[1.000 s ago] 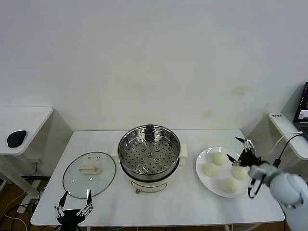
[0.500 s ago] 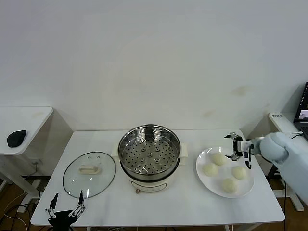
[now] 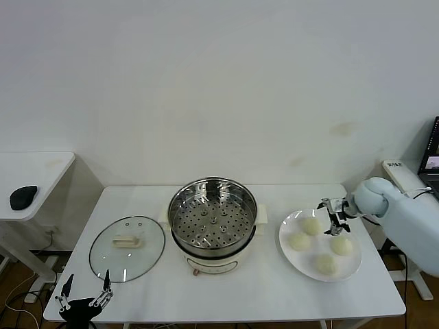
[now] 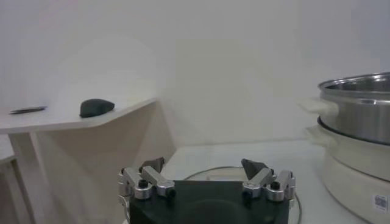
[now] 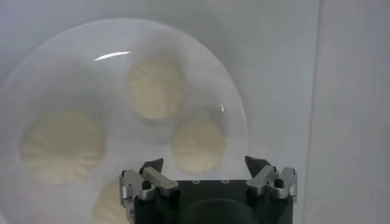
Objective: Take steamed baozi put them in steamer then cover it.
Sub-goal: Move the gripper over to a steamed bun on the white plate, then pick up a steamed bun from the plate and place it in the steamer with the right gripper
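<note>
Head view: the right gripper (image 3: 333, 214) hangs over the far side of the white plate (image 3: 291, 249), with its fingers spread apart and nothing in them. Right under it sit four steamed baozi (image 3: 312, 225) on that plate, near each other. In the right wrist view the open fingers (image 5: 151, 167) point down at the buns, and none is touched. Left of the plate stands the steamer (image 3: 212, 223), its holed tray bare. Further left the cover (image 3: 127, 247) lies flat on the table (image 3: 240, 295). The left gripper (image 3: 84, 301) waits high at the table's near left corner, fingers spread wide. A black mouse (image 3: 23, 197) rests on a side desk.
</note>
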`<action>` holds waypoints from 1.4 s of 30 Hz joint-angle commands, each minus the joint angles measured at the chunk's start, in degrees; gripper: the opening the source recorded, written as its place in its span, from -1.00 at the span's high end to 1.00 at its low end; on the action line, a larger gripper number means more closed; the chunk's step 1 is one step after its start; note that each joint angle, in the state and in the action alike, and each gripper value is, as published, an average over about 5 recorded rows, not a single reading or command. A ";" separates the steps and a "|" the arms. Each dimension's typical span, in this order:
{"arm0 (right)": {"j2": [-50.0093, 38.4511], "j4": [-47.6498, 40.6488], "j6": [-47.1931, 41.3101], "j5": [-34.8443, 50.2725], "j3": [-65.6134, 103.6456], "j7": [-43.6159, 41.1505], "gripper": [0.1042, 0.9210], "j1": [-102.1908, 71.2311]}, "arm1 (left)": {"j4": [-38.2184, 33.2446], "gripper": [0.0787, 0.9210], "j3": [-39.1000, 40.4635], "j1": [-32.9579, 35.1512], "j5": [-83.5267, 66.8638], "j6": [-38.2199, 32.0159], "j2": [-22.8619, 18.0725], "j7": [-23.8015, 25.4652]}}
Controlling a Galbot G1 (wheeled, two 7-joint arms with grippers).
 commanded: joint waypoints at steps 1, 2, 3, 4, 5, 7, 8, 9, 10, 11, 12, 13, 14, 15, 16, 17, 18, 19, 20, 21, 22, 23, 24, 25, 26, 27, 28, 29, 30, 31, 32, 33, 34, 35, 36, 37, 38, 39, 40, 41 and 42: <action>4.70 -6.95 0.73 -1.02 -3.30 -1.00 -0.76 2.77 | 0.09 -0.77 -0.69 0.01 0.09 -0.01 0.12 0.08; 5.03 -7.54 0.77 -1.27 -3.17 -0.99 -0.76 2.66 | 0.11 -0.77 -0.69 0.00 0.15 -0.01 0.10 0.10; 5.30 -7.98 0.77 -1.52 -3.06 -0.97 -0.76 2.53 | 0.13 -0.77 -0.66 -0.03 0.18 -0.01 0.08 0.12; 5.55 -8.40 0.77 -1.79 -2.98 -0.96 -0.76 2.39 | 0.16 -0.77 -0.64 -0.06 0.20 -0.01 0.04 0.12; 5.73 -8.69 0.79 -2.01 -2.96 -0.97 -0.76 2.27 | 0.18 -0.77 -0.62 -0.09 0.21 -0.01 0.00 0.13; 6.21 -9.35 0.81 -2.35 -3.01 -0.87 -0.75 2.07 | 0.24 -0.77 -0.58 -0.17 0.23 -0.01 -0.04 0.13; 6.45 -9.70 0.84 -2.47 -3.03 -0.80 -0.74 2.02 | 0.27 -0.77 -0.57 -0.21 0.24 -0.01 -0.05 0.13; 6.75 -10.09 0.89 -2.57 -3.00 -0.70 -0.73 2.02 | 0.31 -0.77 -0.56 -0.25 0.24 -0.03 -0.06 0.15; 7.08 -10.52 0.94 -2.72 -2.86 -0.58 -0.71 2.01 | 0.36 -0.77 -0.56 -0.30 0.24 -0.09 -0.06 0.17; 7.42 -10.93 1.02 -2.85 -2.58 -0.49 -0.70 1.99 | 0.45 -0.77 -0.57 -0.34 0.29 -0.20 -0.07 0.20; 7.75 -11.29 1.11 -2.94 -2.29 -0.44 -0.68 1.96 | 0.57 -0.77 -0.57 -0.36 0.38 -0.34 -0.09 0.23; 8.03 -11.57 1.17 -2.98 -2.01 -0.42 -0.66 1.92 | 0.71 -0.77 -0.59 -0.36 0.47 -0.51 -0.10 0.26; 8.27 -11.84 1.20 -3.06 -1.79 -0.43 -0.64 1.86 | 0.85 -0.77 -0.60 -0.34 0.57 -0.69 -0.10 0.28; 8.48 -12.04 1.22 -3.13 -1.67 -0.49 -0.62 1.81 | 0.98 -0.77 -0.61 -0.30 0.65 -0.82 -0.09 0.30; 8.63 -12.22 1.20 -3.20 -1.67 -0.59 -0.59 1.79 | 1.06 -0.77 -0.62 -0.25 0.70 -0.91 -0.07 0.30; 8.75 -12.38 1.17 -3.30 -1.70 -0.69 -0.56 1.78 | 1.09 -0.77 -0.64 -0.21 0.70 -0.96 -0.04 0.31; 8.87 -12.56 1.16 -3.41 -1.73 -0.79 -0.54 1.79 | 1.08 -0.77 -0.66 -0.18 0.70 -0.97 -0.01 0.31; 8.95 -12.70 1.17 -3.45 -1.76 -0.87 -0.51 1.82 | 1.05 -0.77 -0.69 -0.17 0.70 -0.97 0.01 0.31; 9.03 -12.83 1.18 -3.44 -1.80 -0.93 -0.49 1.84 | 1.01 -0.77 -0.71 -0.18 0.72 -0.97 0.02 0.30; 9.08 -12.88 1.21 -3.43 -1.82 -0.99 -0.47 1.84 | 0.97 -0.77 -0.74 -0.22 0.81 -0.97 0.01 0.28; 9.13 -12.90 1.25 -3.40 -1.84 -1.07 -0.45 1.83 | 0.96 -0.77 -0.75 -0.25 0.93 -0.99 -0.02 0.26; 9.15 -12.86 1.27 -3.34 -1.85 -1.13 -0.43 1.78 | 0.97 -0.77 -0.74 -0.28 1.05 -1.02 -0.06 0.24; 9.15 -12.76 1.26 -3.23 -1.83 -1.19 -0.41 1.71 | 0.99 -0.77 -0.70 -0.29 1.17 -1.07 -0.09 0.22; 9.14 -12.64 1.24 -3.13 -1.79 -1.25 -0.39 1.63 | 1.00 -0.77 -0.66 -0.28 1.27 -1.12 -0.13 0.21; 9.13 -12.54 1.21 -3.03 -1.73 -1.28 -0.37 1.58 | 0.99 -0.77 -0.62 -0.23 1.31 -1.17 -0.14 0.21; 9.09 -12.44 1.18 -2.94 -1.67 -1.32 -0.34 1.58 | 0.98 -0.77 -0.58 -0.17 1.33 -1.21 -0.11 0.20; 9.01 -12.33 1.15 -2.84 -1.63 -1.40 -0.32 1.65 | 0.97 -0.77 -0.56 -0.10 1.34 -1.24 -0.07 0.19; 8.89 -12.19 1.14 -2.78 -1.69 -1.49 -0.30 1.80 | 0.95 -0.77 -0.57 -0.04 1.34 -1.26 -0.02 0.18; 8.74 -11.96 1.12 -2.68 -1.87 -1.62 -0.28 2.05 | 0.92 -0.77 -0.59 0.02 1.34 -1.27 0.05 0.17; 8.47 -11.65 1.12 -2.49 -2.22 -1.79 -0.27 2.38 | 0.88 -0.77 -0.61 0.07 1.33 -1.28 0.12 0.16; 8.12 -11.20 1.10 -2.22 -2.71 -1.99 -0.26 2.78 | 0.84 -0.77 -0.64 0.10 1.31 -1.28 0.17 0.15; 7.66 -10.58 1.06 -1.81 -3.41 -2.23 -0.25 3.32 | 0.77 -0.77 -0.65 0.11 1.29 -1.28 0.21 0.15; 7.13 -9.84 1.01 -1.28 -4.13 -2.49 -0.25 3.92 | 0.72 -0.77 -0.66 0.10 1.27 -1.27 0.24 0.15; 6.44 -8.87 0.91 -0.48 -4.95 -2.83 -0.24 4.68 | 0.68 -0.77 -0.64 0.06 1.28 -1.27 0.26 0.14; 5.70 -7.73 0.75 0.49 -5.76 -3.24 -0.23 5.56 | 0.68 -0.77 -0.62 0.00 1.29 -1.27 0.28 0.12; 4.89 -6.45 0.53 1.69 -6.56 -3.61 -0.23 6.64 | 0.71 -0.77 -0.60 -0.08 1.31 -1.27 0.29 0.10; 4.10 -5.20 0.29 2.89 -7.31 -3.93 -0.22 7.75 | 0.76 -0.77 -0.56 -0.17 1.31 -1.28 0.32 0.07; 3.17 -3.79 0.03 4.30 -8.19 -4.29 -0.22 9.23 | 0.84 -0.77 -0.49 -0.26 1.30 -1.28 0.37 0.05; 2.28 -2.50 -0.19 5.58 -8.97 -4.53 -0.22 10.75 | 0.90 -0.77 -0.43 -0.32 1.29 -1.28 0.44 0.05; 1.30 -1.18 -0.41 6.89 -10.01 -4.68 -0.22 12.58 | 0.94 -0.77 -0.31 -0.38 1.27 -1.29 0.55 0.06; 0.35 0.15 -0.65 8.19 -11.17 -4.81 -0.22 14.59 | 0.95 -0.77 -0.17 -0.42 1.26 -1.28 0.70 0.08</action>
